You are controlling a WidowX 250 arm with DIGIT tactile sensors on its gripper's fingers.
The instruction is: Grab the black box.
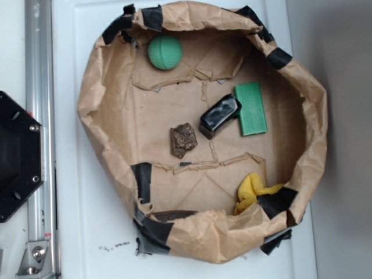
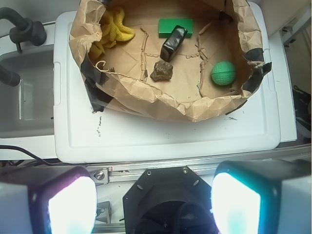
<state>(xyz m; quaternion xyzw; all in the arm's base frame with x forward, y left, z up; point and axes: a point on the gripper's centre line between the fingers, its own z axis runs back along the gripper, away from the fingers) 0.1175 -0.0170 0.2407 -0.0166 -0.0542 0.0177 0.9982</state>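
The black box [image 1: 219, 115] is a small glossy block lying tilted inside the brown paper nest [image 1: 93, 104], its far end resting against the flat green block [image 1: 251, 108]. The wrist view shows the black box [image 2: 173, 42] far ahead, leaning on the green block [image 2: 175, 25]. My gripper [image 2: 153, 204] is open, with nothing between its glowing pads [image 2: 73, 204]. It hangs well back from the nest, over the robot's black base [image 2: 165, 195]. The exterior view does not show the gripper.
A brown rock-like lump [image 1: 183, 140] lies just left of the black box. A green ball [image 1: 165, 52] sits at the nest's top, a yellow cloth [image 1: 251, 192] at its lower right. Raised paper walls with black tape patches [image 1: 142, 181] ring everything. A metal rail [image 1: 38, 87] runs along the left.
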